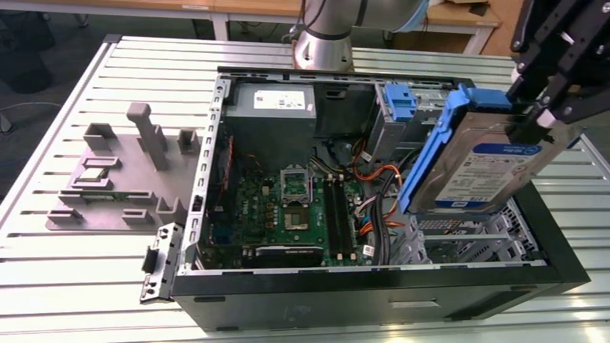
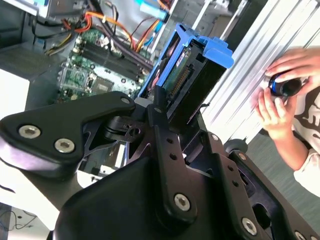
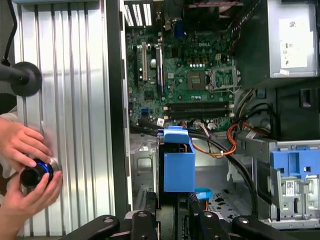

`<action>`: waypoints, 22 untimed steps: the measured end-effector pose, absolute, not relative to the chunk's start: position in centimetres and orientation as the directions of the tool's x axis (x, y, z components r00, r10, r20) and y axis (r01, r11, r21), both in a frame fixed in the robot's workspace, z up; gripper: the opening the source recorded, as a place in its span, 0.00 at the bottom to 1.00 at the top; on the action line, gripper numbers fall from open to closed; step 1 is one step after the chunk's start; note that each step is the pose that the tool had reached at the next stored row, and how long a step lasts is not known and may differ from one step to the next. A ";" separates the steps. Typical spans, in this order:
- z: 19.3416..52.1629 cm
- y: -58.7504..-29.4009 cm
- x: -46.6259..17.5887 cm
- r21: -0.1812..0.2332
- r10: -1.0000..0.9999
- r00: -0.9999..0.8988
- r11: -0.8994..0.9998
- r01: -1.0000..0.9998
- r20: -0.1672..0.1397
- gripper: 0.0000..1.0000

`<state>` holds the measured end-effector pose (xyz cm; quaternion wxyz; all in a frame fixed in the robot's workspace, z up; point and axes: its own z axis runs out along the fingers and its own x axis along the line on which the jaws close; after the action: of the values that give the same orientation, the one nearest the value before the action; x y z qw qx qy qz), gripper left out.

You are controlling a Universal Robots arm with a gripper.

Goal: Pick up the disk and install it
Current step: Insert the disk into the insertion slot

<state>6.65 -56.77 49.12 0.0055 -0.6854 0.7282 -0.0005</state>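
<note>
Our gripper is closed on the disk, its jaws pinching the upper end of the blue carrier. The labelled face shows in the exterior view. The disk hangs tilted and touches nothing, above the corner of the computer case where the metal drive cage sits. In the first wrist view the carrier points down into the case from the gripper.

We judge the pick-up done and the install in hand, with the disk not yet in any slot. Seating it will call for squaring the tilted carrier to the cage rails and keeping it off the orange cables inside the case near the cage.

The case lies open on its side. Inside it we see the motherboard, the grey power-supply box against the case's far wall, a bare blue bracket next to that, and the cage, which holds no drive that we can make out.

Outside the case, a person's hands hold a small dark round object on the slatted table.
</note>
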 end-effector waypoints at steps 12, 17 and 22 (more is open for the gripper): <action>47.7 -57.2 9.6 -0.008 -0.998 -0.061 0.061 -0.998 -0.007 0.35; 47.2 -57.2 9.8 -0.008 -0.998 -0.061 0.061 -0.998 -0.007 0.35; 46.7 -57.2 10.0 -0.008 -0.998 -0.060 0.061 -0.998 -0.007 0.35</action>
<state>10.04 -57.18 46.69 0.0054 -0.6854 0.7282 -0.0005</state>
